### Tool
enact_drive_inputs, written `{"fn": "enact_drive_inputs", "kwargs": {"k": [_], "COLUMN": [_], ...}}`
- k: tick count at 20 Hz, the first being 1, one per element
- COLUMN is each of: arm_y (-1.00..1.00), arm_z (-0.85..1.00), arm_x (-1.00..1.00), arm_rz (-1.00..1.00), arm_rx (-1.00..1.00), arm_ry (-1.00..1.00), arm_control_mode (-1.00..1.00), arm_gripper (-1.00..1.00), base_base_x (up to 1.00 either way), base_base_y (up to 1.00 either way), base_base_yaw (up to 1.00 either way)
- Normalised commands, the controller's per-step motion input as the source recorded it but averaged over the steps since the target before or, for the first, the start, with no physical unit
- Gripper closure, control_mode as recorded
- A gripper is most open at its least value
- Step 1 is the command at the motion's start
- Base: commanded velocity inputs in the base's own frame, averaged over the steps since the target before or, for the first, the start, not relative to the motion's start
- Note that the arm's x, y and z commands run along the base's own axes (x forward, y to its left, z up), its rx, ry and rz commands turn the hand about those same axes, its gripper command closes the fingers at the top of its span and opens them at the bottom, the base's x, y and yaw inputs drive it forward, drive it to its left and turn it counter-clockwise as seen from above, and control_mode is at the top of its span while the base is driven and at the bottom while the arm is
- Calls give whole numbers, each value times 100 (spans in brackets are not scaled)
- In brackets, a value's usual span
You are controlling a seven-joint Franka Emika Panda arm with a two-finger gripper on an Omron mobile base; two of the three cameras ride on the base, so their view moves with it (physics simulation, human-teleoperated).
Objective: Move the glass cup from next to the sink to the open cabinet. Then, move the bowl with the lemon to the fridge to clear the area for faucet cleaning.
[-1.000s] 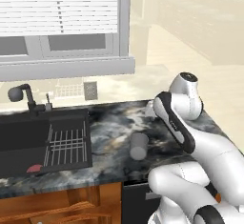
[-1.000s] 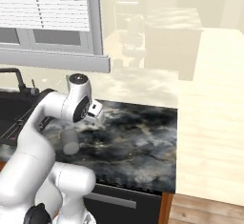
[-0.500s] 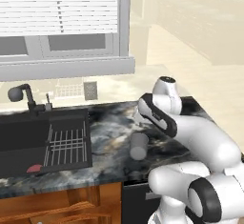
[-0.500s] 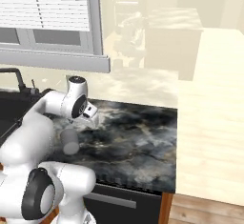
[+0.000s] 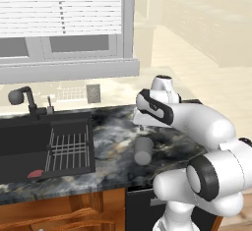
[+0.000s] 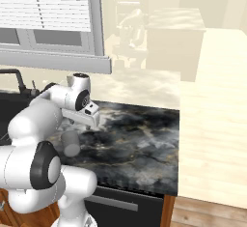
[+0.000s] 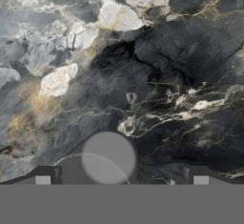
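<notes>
The glass cup (image 5: 142, 150) is a small greyish tumbler on the dark marbled counter, a little right of the sink (image 5: 29, 141). My gripper (image 5: 140, 125) hangs just above and behind it, pointing down. In the hand view the cup (image 7: 108, 158) sits low in the middle, between my spread fingertips (image 7: 43, 179), with nothing gripped. From the right the gripper (image 6: 89, 120) is above and to the right of the cup (image 6: 71, 143). The black faucet (image 5: 22, 100) stands behind the sink. Bowl, lemon, fridge and cabinet are out of view.
A wire rack (image 5: 69, 149) lies in the sink with a small red thing (image 5: 35, 174) beside it. A wall outlet (image 5: 93, 93) sits under the window. The counter (image 6: 140, 144) stretches right to its edge. Wooden base cupboards (image 5: 59, 210) run below.
The arm has swung left and down, bringing the hand from high on the right to just over the cup. The cup has stayed put and the jaws have stayed wide.
</notes>
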Motion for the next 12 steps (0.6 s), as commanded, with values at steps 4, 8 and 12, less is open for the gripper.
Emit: {"fn": "enact_drive_inputs", "kwargs": {"k": [4, 8, 12], "arm_y": [0, 0, 0], "arm_z": [-58, -47, -27], "arm_x": [0, 0, 0], "arm_rz": [4, 3, 1], "arm_rx": [0, 0, 0], "arm_ry": [3, 0, 0], "arm_control_mode": [-100, -100, -100], "arm_gripper": [-100, -100, -100], "base_base_x": [0, 0, 0], "base_base_y": [0, 0, 0], "base_base_yaw": [0, 0, 0]}}
